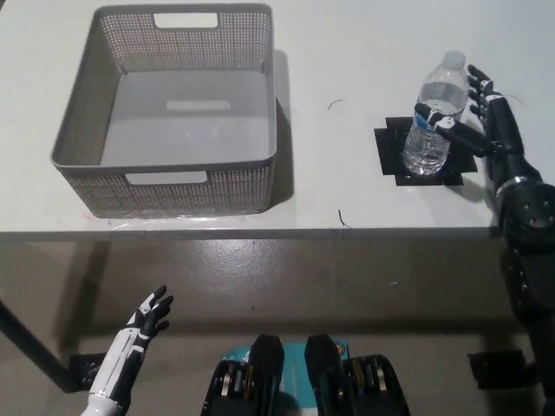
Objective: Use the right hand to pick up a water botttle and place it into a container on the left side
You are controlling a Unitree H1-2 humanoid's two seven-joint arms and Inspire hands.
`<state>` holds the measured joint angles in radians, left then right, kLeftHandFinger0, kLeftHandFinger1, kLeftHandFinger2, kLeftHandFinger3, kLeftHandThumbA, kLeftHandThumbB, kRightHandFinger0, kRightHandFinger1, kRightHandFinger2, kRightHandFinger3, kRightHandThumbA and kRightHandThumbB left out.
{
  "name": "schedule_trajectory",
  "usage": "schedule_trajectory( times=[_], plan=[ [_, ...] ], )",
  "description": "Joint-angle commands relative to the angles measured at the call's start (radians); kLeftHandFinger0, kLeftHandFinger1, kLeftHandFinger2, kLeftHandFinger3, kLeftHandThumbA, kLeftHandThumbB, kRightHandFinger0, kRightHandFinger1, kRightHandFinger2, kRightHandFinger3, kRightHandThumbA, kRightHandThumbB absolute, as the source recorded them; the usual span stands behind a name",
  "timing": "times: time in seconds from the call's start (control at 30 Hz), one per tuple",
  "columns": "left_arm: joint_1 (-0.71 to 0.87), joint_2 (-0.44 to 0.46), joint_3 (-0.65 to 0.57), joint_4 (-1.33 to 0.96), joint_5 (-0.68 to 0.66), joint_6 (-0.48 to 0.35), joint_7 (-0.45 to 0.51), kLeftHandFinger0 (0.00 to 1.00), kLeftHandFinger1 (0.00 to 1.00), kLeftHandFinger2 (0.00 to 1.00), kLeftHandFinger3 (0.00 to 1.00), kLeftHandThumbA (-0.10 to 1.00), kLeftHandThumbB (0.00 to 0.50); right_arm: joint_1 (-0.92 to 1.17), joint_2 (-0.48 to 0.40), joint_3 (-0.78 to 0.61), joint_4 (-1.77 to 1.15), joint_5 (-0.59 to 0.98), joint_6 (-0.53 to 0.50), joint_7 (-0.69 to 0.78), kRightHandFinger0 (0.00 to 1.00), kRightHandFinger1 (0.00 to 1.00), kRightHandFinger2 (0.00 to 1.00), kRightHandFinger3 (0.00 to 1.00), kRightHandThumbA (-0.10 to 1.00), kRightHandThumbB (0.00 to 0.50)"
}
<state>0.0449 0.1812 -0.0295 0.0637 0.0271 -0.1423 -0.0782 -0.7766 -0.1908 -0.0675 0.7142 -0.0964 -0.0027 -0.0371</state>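
1. Right hand [486, 121] – fingers [442, 120] spread, one lying against the bottle [434, 117], not closed around it.
2. Bottle – upright on a black patch [425, 156], right side of the table [347, 104].
3. Basket [165, 178] – well apart, at left.
4. Left hand [149, 316] – fingers apart, low below the table edge.
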Motion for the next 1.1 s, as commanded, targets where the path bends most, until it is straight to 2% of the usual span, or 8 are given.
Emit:
schedule_trajectory(
  times=[0.0, 0.37, 0.5, 0.53, 0.57, 0.63, 0.77, 1.07],
  plan=[
    [-0.005, 0.001, 0.007, -0.024, -0.011, -0.034, -0.008, 1.0, 1.0, 1.0, 1.0, 1.0, 0.126, -0.088, 0.003, 0.031, 0.058, -0.028, -0.099, -0.033, 1.0, 1.0, 1.0, 1.0, 1.0, 0.5],
    [-0.004, -0.005, 0.009, -0.018, -0.019, -0.039, -0.006, 1.0, 1.0, 1.0, 1.0, 1.0, 0.128, -0.236, 0.037, 0.127, 0.436, -0.064, -0.214, -0.081, 1.0, 1.0, 1.0, 1.0, 0.9, 0.5],
    [-0.009, -0.007, 0.008, -0.014, -0.023, -0.041, -0.008, 1.0, 1.0, 1.0, 1.0, 1.0, 0.128, -0.305, 0.064, 0.087, 0.584, -0.009, -0.226, -0.132, 1.0, 1.0, 1.0, 1.0, 0.47, 0.499],
    [-0.008, -0.008, 0.008, -0.014, -0.022, -0.042, -0.008, 1.0, 1.0, 1.0, 1.0, 1.0, 0.13, -0.315, 0.07, 0.078, 0.602, -0.005, -0.22, -0.171, 0.57, 0.66, 0.7, 0.93, 0.22, 0.365],
    [-0.008, -0.009, 0.008, -0.013, -0.022, -0.044, -0.007, 1.0, 1.0, 1.0, 1.0, 1.0, 0.131, -0.329, 0.08, 0.07, 0.626, -0.008, -0.218, -0.247, 0.16, 0.32, 0.5, 0.56, 0.08, 0.349],
    [-0.011, -0.008, 0.009, -0.015, -0.023, -0.04, -0.007, 1.0, 1.0, 1.0, 1.0, 1.0, 0.132, -0.339, 0.087, 0.069, 0.647, -0.019, -0.244, -0.312, 0.0, 0.16, 0.5, 0.42, -0.09, 0.186],
    [-0.018, -0.003, 0.012, -0.015, -0.026, -0.038, -0.008, 1.0, 1.0, 1.0, 1.0, 1.0, 0.135, -0.354, 0.098, 0.052, 0.658, -0.005, -0.282, -0.35, 0.0, 0.17, 0.62, 0.61, -0.1, 0.132],
    [-0.009, 0.002, 0.011, -0.015, -0.03, -0.043, -0.013, 1.0, 1.0, 1.0, 1.0, 1.0, 0.135, -0.364, 0.117, 0.026, 0.63, 0.009, -0.362, -0.404, 0.0, 0.18, 0.61, 0.62, -0.1, 0.107]
  ],
)
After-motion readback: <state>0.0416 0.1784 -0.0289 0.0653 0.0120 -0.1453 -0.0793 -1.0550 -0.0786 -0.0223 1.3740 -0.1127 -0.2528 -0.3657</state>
